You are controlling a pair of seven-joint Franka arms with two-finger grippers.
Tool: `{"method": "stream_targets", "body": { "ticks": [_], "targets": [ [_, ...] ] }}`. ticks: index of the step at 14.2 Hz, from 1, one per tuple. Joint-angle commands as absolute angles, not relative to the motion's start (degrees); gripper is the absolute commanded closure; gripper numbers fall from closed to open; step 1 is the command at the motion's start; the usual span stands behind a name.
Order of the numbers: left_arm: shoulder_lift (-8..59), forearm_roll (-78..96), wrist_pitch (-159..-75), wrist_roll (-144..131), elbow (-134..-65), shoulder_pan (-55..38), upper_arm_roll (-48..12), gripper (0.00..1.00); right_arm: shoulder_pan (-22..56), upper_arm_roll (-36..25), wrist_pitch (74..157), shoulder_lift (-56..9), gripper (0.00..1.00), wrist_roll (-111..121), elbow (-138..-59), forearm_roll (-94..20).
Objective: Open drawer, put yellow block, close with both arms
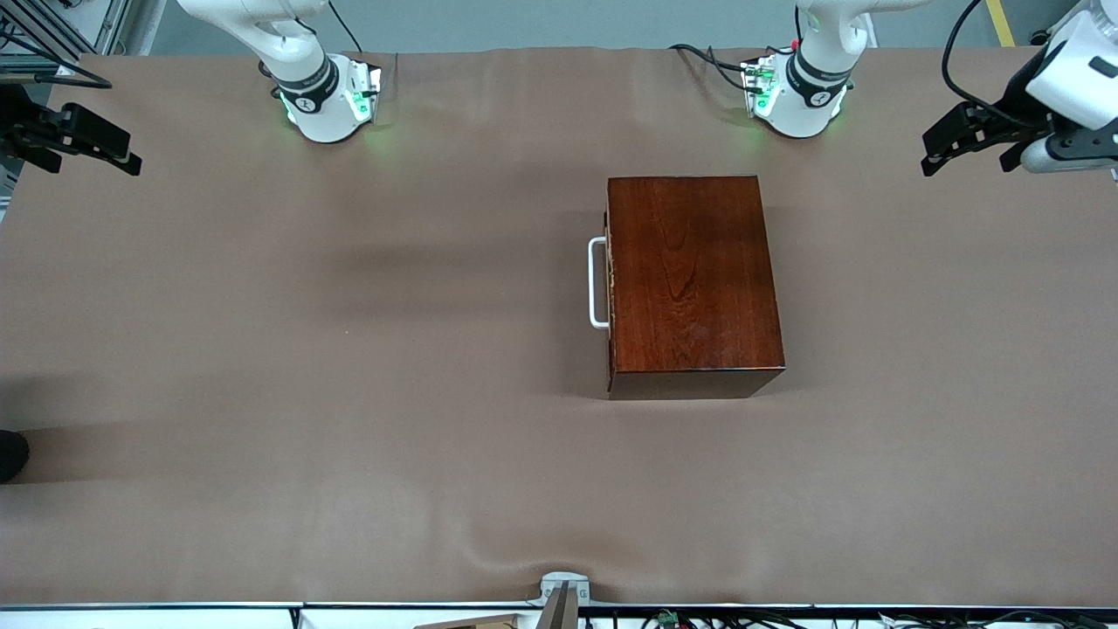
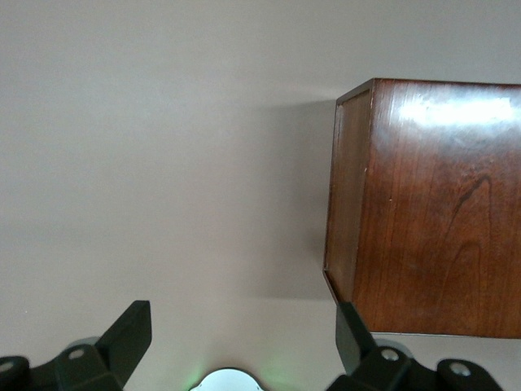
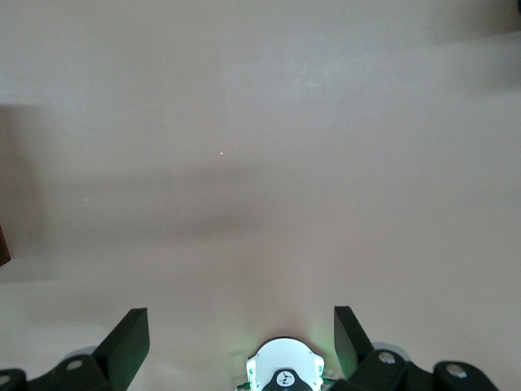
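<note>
The dark reddish-brown wooden box (image 1: 690, 279) stands on the table, nearer the left arm's end. Its drawer is pushed in flush, and the white bar handle (image 1: 598, 282) faces the right arm's end. The yellow block is out of view in every frame. My left gripper (image 1: 969, 162) hangs open in the air at the left arm's end of the table, with nothing between its fingers. In the left wrist view the left gripper (image 2: 242, 326) is open over bare cloth beside a corner of the box (image 2: 431, 212). My right gripper (image 1: 87, 153) hangs open and empty at the right arm's end, and the right gripper (image 3: 241, 326) shows only cloth below it.
A brown cloth (image 1: 349, 349) covers the whole table. The two arm bases (image 1: 332, 100) (image 1: 799, 96) glow green along the table edge farthest from the front camera. A grey clamp (image 1: 563, 594) sits at the nearest edge. A dark rounded object (image 1: 10, 454) pokes in at the right arm's end.
</note>
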State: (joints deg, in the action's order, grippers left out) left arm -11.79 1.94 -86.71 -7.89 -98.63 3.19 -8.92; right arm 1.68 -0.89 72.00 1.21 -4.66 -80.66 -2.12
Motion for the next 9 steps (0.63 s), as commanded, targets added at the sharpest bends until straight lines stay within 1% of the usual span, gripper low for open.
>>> {"method": "stream_targets", "body": {
  "ticks": [1,5,9],
  "targets": [
    [-11.4,0.8,-86.7,-7.5,-96.6,3.9,-9.5,0.00,0.7,0.0,71.7,2.1,0.00,-3.6,-81.2,-1.3],
    [-9.1,-0.1,-84.4,-7.2,-92.8,4.0,-9.5,0.00,0.9,0.0,71.8,2.1,0.00,-3.7,-81.1,-1.3],
    [-9.1,-0.1,-83.8,-7.2,-92.7,3.9,-9.6,0.00,1.1,0.1,71.9,2.1,0.00,-4.0,-81.2,-1.3]
  ]
}}
